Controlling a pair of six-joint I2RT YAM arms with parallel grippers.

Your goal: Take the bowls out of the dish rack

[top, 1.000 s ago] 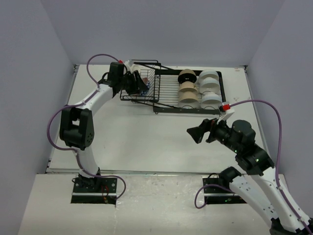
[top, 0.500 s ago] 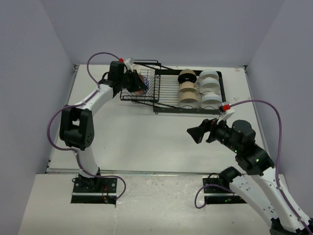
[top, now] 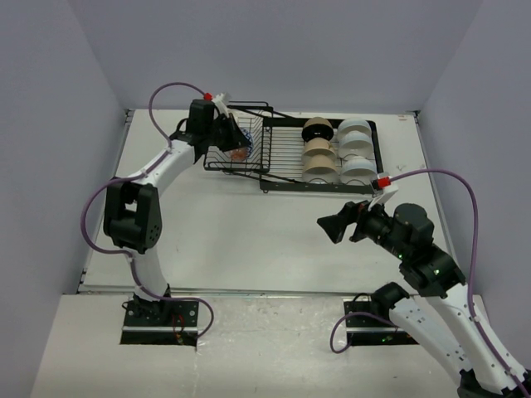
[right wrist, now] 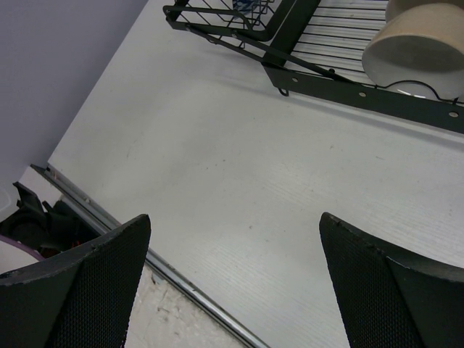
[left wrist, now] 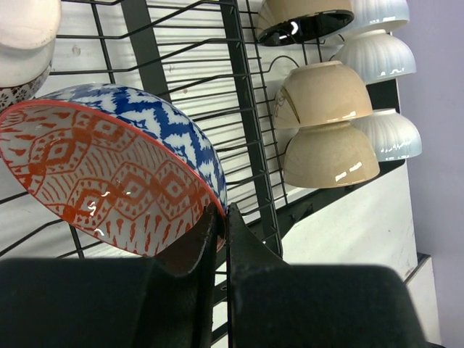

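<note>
My left gripper (left wrist: 221, 217) is shut on the rim of a net-patterned bowl (left wrist: 109, 170), blue outside and red-orange inside, and holds it tilted over the small raised basket (top: 236, 153) of the black dish rack (top: 282, 157). The left gripper also shows in the top view (top: 232, 133). Beige bowls (top: 318, 153), one with a black inside, and white bowls (top: 357, 149) stand in the long section; they also show in the left wrist view (left wrist: 322, 123). My right gripper (top: 332, 225) is open and empty over the table in front of the rack (right wrist: 348, 87).
More bowls (left wrist: 25, 43) sit at the top left of the left wrist view, in the basket. The table's near edge with a metal strip (right wrist: 145, 257) lies below the right gripper. Grey walls close in the table on three sides.
My left gripper has closed on the patterned bowl. The right arm has not moved.
</note>
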